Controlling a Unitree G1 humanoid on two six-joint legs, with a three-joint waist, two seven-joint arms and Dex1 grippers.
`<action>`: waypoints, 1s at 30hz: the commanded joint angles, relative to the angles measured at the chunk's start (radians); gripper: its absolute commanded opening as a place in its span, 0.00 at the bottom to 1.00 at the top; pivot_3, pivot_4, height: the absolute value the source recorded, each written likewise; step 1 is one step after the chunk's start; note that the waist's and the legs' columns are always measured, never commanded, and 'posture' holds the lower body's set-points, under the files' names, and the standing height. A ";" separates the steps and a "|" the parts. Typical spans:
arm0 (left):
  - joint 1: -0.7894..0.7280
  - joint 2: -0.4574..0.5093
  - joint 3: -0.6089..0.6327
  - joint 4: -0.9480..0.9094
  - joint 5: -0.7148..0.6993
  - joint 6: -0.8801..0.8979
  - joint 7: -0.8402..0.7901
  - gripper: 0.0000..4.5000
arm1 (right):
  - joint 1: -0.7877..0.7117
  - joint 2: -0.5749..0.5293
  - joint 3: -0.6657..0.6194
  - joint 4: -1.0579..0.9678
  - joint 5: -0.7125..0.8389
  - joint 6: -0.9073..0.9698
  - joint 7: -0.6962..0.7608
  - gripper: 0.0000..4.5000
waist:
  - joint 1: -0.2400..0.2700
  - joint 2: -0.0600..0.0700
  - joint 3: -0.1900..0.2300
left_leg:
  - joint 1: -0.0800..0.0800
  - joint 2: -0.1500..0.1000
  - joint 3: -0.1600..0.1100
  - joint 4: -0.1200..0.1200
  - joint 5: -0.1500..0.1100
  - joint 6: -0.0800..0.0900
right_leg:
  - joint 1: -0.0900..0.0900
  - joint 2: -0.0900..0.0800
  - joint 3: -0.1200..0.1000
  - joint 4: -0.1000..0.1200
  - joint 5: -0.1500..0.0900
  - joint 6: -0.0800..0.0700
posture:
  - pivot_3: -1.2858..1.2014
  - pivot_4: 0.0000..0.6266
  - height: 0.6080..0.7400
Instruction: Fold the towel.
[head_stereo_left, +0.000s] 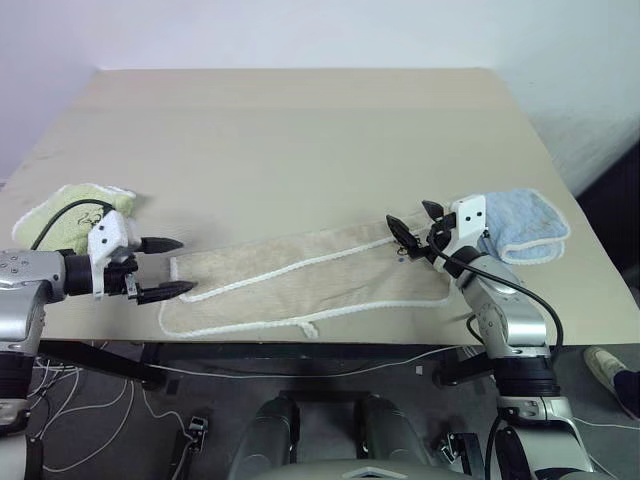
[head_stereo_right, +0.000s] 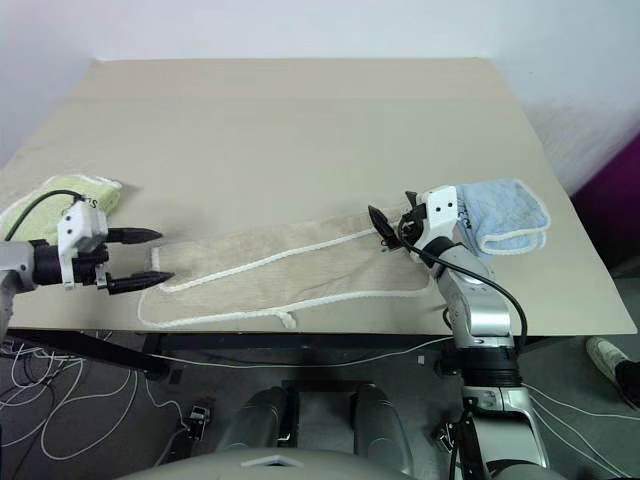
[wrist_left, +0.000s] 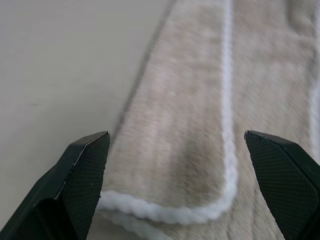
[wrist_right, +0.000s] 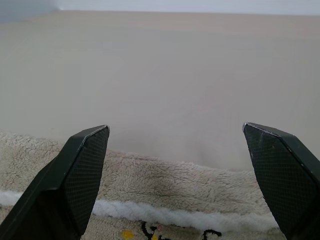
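Three cloths lie on one table (head_stereo_left: 300, 120); one long beige towel (head_stereo_left: 300, 285) across the lower middle of the frame, one light green folded towel (head_stereo_left: 75, 210) at the left edge, one light blue folded towel (head_stereo_left: 525, 225) at the right; two grippers, the left gripper (head_stereo_left: 170, 267) at lower left, the right gripper (head_stereo_left: 413, 222) right of centre, each with two black fingers spread apart; four fingers in all.

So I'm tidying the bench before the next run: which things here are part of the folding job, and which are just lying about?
Part of the job:
- towel, beige, lying long near the front edge
- left gripper, open at its left end
- right gripper, open at its right end

Lying about:
- green cloth
- blue cloth
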 joint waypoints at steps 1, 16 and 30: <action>-0.032 0.032 -0.034 0.008 0.038 -0.092 -0.071 1.00 | 0.006 0.004 -0.011 -0.052 0.003 -0.012 -0.010 1.00 | 0.002 0.000 0.000 | 0.000 0.000 0.000 0.000 0.000 0.000 | 0.000 0.000 0.000 0.000 0.000 0.000 | 0.52 0.24 1.00; -0.038 -0.001 -0.118 0.127 0.222 -0.448 0.032 1.00 | 0.022 0.010 -0.008 -0.075 0.009 -0.001 -0.028 1.00 | 0.001 0.000 0.000 | 0.000 0.000 0.000 0.000 0.000 0.000 | 0.000 0.002 0.000 0.000 0.000 0.000 | 0.52 0.24 1.00; -0.032 -0.015 -0.083 0.168 0.187 -0.423 0.115 1.00 | 0.005 0.014 0.002 -0.061 0.007 0.002 -0.020 1.00 | 0.000 0.000 0.000 | 0.000 0.000 0.000 0.001 0.000 0.000 | 0.000 0.002 0.000 0.002 0.000 0.000 | 0.52 0.24 1.00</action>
